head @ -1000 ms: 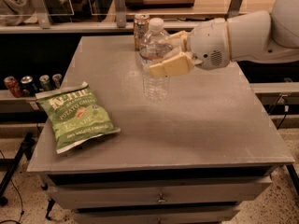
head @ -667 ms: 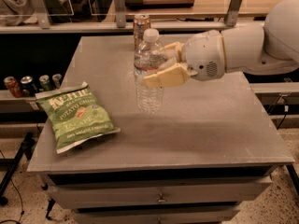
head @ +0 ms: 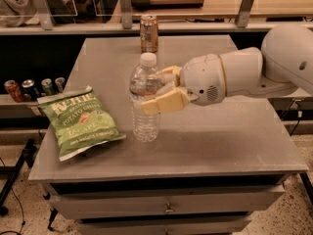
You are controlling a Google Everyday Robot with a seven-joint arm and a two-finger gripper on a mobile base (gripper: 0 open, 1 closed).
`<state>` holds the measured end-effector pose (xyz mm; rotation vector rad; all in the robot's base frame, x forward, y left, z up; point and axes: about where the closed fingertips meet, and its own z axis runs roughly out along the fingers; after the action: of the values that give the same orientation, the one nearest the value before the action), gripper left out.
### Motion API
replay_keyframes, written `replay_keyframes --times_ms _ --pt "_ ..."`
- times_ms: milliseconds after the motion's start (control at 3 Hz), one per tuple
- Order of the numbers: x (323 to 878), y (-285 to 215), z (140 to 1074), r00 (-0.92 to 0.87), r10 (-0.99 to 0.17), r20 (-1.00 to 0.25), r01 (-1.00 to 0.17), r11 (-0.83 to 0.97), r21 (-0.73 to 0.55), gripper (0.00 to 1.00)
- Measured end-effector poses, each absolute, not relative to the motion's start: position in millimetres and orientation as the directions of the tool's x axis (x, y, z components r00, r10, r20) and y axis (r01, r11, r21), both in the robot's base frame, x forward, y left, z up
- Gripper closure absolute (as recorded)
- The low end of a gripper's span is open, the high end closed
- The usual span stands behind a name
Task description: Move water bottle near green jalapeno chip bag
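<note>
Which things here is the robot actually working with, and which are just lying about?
In the job: water bottle, upright, gripped by the claw; green jalapeno chip bag, flat to its left.
Lying about: gold-brown can at the table's back edge; row of small cans off to the left.

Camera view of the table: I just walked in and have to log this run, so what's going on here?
The robot's gripper holds the water bottle upright, its fingers clamped on either side of the bottle's middle, over the grey table. The green jalapeno chip bag lies flat just beside the bottle, on the picture's left, with a small gap between them. A gold-brown can stands at the table's far edge, untouched.
</note>
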<state>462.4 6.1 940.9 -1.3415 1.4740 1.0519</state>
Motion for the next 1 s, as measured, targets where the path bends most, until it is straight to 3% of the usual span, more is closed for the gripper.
replay_keyframes --times_ms 1000 --pt "443 30 918 -0.013 -0.309 -0.951 -1.0 0.007 0.012 1.0"
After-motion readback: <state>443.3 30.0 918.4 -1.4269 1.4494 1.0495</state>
